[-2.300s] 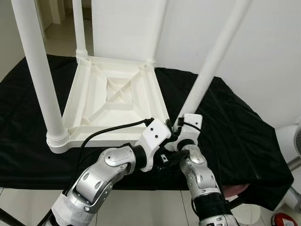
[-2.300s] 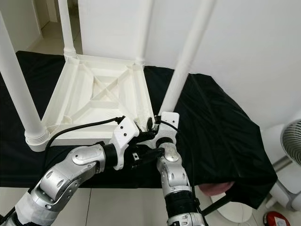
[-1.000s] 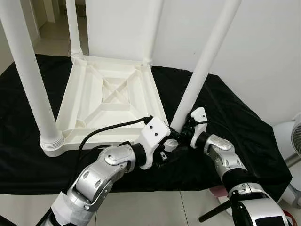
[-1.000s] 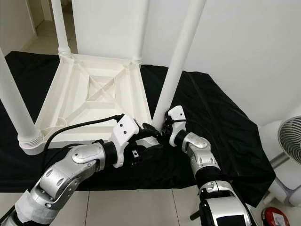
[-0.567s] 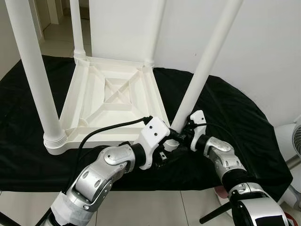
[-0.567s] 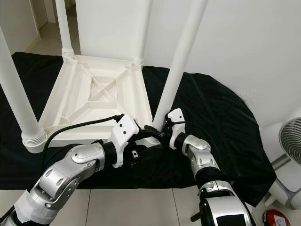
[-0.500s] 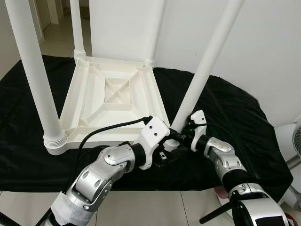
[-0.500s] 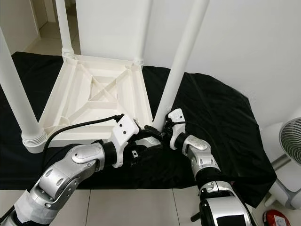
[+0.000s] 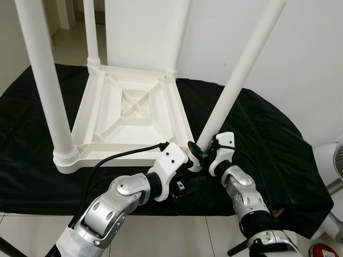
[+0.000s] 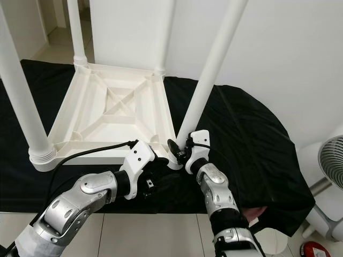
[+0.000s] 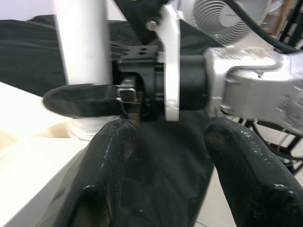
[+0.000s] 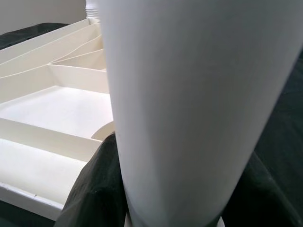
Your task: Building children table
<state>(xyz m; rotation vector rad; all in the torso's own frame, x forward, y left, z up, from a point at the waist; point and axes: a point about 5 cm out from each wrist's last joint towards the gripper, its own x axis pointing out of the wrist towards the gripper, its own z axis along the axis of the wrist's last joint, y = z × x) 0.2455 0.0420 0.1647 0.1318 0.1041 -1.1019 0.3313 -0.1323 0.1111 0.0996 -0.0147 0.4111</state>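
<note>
The white plastic tabletop lies upside down on the black cloth; three legs look seated. Your right gripper clamps the tilted white fourth leg at its base; the left gripper waits open beside it. You've yet to straighten and seat that leg.

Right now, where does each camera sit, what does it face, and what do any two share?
Left eye, head: down at upturned tabletop on black cloth; both arms.
Right eye, head: same scene; right tool at near-right leg.
Left wrist: along left tool, open, toward that leg and right tool.
Right wrist: leg close up between its fingers.
All four share the leg.
</note>
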